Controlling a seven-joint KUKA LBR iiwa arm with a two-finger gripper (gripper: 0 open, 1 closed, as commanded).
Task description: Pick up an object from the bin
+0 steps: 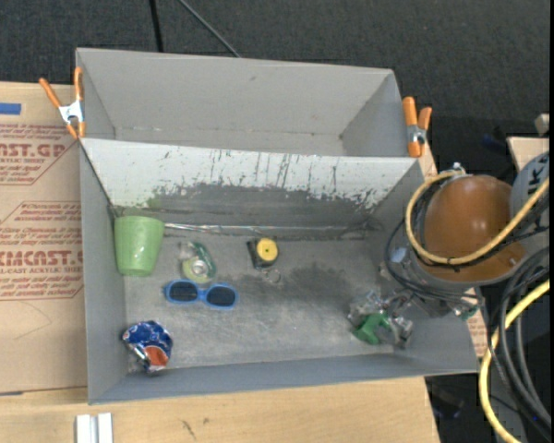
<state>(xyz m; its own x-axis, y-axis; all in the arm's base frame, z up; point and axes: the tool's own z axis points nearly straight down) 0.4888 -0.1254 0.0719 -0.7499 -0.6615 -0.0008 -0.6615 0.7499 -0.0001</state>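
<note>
You have the gripper (385, 316) down at the floor of the bin (258, 109), in its near right corner, close to both the right wall and the front wall. A small green thing (368, 330) lies there, and the gripper's metal tip sits right over and against it; the green shows at the tip's lower left side. You cannot tell from this view whether the gripper is released or clenched, nor whether it has the green thing in its grasp, since the tip reads as a dark tangle of metal. Above it you see the arm's round orange cover (462, 224), ringed by yellow cables (522, 330) that run down the right side outside the bin.

The other things lie well apart from the gripper, on the left half of the floor. A light green cup (137, 244) rests against the left wall, at the foot of the back wall. Just right of it is a small clear piece (197, 265), and further right, near the middle, a small yellow piece (266, 250). Blue sunglasses (200, 294) lie just below the clear piece. A crumpled blue, red and white wrapper (148, 344) sits in the near left corner.
</note>
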